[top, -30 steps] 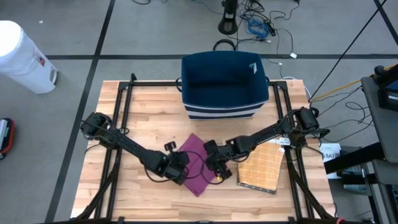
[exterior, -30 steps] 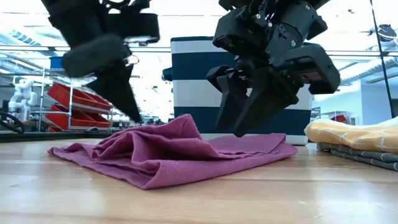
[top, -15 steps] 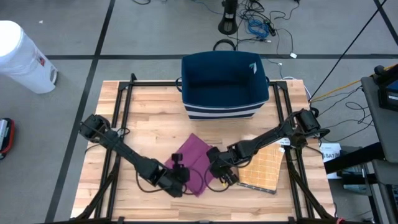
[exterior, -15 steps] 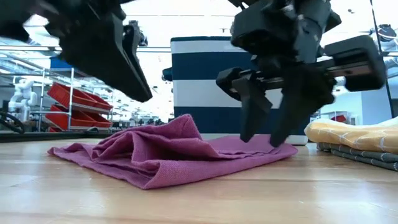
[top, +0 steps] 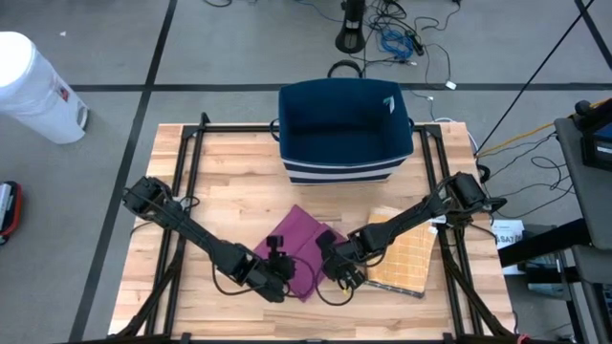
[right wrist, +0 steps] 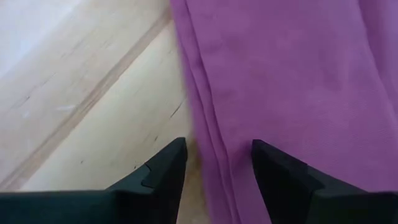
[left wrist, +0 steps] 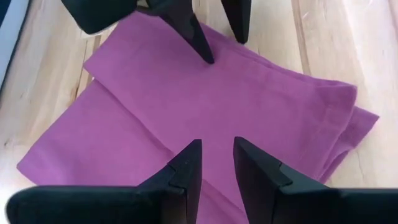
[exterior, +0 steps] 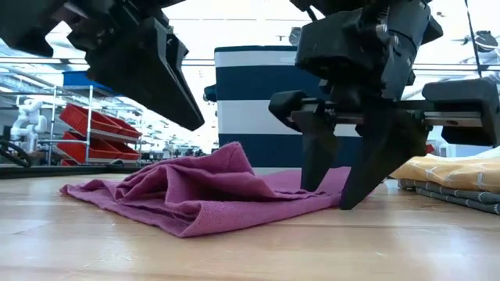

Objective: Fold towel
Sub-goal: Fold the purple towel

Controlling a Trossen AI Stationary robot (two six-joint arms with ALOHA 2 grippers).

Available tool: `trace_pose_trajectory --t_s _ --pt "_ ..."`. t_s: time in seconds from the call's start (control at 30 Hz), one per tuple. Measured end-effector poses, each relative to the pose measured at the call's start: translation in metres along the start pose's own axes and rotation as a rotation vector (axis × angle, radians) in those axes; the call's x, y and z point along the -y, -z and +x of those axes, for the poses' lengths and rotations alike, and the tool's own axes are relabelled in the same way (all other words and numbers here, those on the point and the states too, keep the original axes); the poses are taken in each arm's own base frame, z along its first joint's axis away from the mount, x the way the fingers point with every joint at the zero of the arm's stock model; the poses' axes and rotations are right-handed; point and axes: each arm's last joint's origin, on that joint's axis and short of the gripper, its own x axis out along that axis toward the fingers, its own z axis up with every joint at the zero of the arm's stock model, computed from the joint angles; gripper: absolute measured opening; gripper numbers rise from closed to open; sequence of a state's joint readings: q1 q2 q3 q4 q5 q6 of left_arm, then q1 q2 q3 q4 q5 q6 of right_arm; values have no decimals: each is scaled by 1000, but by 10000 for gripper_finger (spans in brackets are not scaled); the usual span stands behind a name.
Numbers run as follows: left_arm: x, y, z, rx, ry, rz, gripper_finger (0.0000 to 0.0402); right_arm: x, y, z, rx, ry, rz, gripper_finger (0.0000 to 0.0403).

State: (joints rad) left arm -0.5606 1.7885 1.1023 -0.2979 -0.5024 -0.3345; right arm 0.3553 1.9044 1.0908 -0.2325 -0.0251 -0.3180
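Wooden table [top: 220, 182]: both grippers, left [top: 278, 270] and right [top: 342, 271], stood parted and empty over the towel's [top: 304, 244] near edge.

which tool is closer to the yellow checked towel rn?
Right. The right tool hangs over the purple towel's edge, right beside the yellow checked towel. The left tool is across the purple towel, farther away.

two slender black jointed robot arms, left [top: 191, 229] and right [top: 411, 222], each rising from a bulky dark base joint at a table edge, with thin black cables looping beside the wrists. each ends in a matte black, blocky left gripper [left wrist: 216, 163] or right gripper [right wrist: 216, 163], with wedge-shaped tapering fingers [exterior: 367, 160].
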Motion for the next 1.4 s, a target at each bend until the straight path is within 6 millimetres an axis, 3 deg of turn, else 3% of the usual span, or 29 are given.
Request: trace_pose_trajectory --t_s 0.2,0.4,0.47,0.7,1.07,1.2,1.4 --pt "2 0 -1 2 4 3 99 -2 0 6 -16 42 7 152" --pt "2 1 0 -1 2 2 99 -6 -2 4 -9 49 -24 33" --pt "2 1 0 -1 1 6 99 -7 -3 4 -5 46 -31 10" --pt "2 2 3 -8 -5 7 99 -12 -5 -6 6 -7 28 3" --pt "2 2 3 -5 -3 10 99 -12 -23 -80 208 -215 118 1" --pt "2 2 3 0 -2 7 99 -6 -23 -97 254 -256 164 1" --pt "3 0 3 16 4 -1 99 8 -17 -92 242 -254 201 0"
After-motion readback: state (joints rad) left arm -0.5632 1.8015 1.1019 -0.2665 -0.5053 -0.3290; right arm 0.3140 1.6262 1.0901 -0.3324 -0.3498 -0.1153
